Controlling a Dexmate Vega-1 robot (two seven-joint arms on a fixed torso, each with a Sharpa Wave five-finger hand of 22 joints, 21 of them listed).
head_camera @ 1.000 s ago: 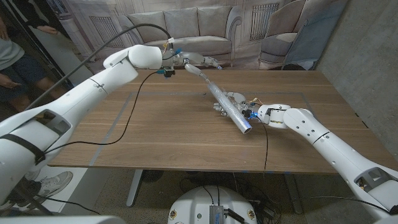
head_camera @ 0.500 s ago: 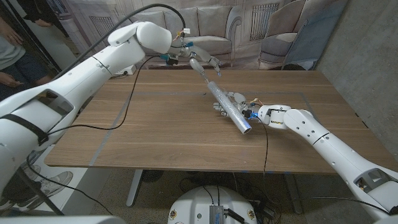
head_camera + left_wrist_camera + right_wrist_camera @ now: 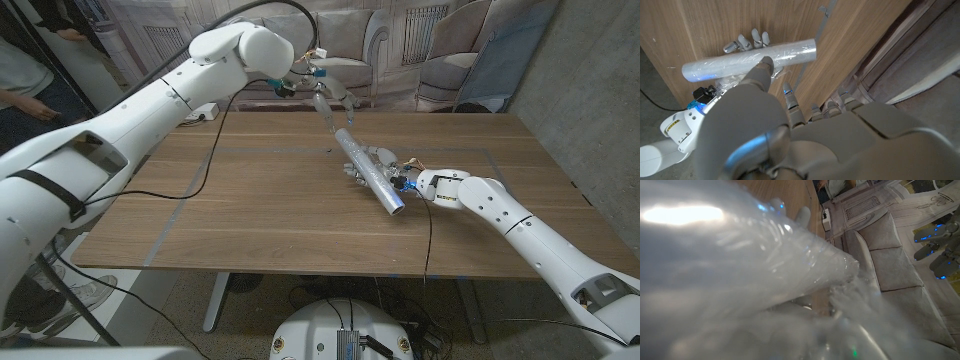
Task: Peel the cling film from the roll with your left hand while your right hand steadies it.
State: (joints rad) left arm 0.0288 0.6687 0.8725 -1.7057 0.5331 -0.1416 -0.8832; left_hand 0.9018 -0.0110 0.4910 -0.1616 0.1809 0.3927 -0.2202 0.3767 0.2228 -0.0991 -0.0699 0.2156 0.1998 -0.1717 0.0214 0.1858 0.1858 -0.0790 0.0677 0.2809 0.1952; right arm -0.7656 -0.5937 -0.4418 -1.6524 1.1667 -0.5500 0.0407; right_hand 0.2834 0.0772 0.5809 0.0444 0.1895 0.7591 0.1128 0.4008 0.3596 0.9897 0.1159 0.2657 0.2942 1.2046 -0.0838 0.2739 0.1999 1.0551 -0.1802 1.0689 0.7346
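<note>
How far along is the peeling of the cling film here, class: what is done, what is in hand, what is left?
Done: the right hand holds the roll above the table, and a strip of cling film is off the roll. In hand: the left hand is open and holds nothing, raised above the table's far edge. Left: the strip is short and most film looks wound on, so more pulling seems needed.

The table (image 3: 250, 215) lies bare left of and in front of the roll (image 3: 368, 168). No taut film strip (image 3: 325, 110) spans from roll to raised left hand (image 3: 322, 80). The right hand (image 3: 385, 170) crowds the roll's right side.
</note>
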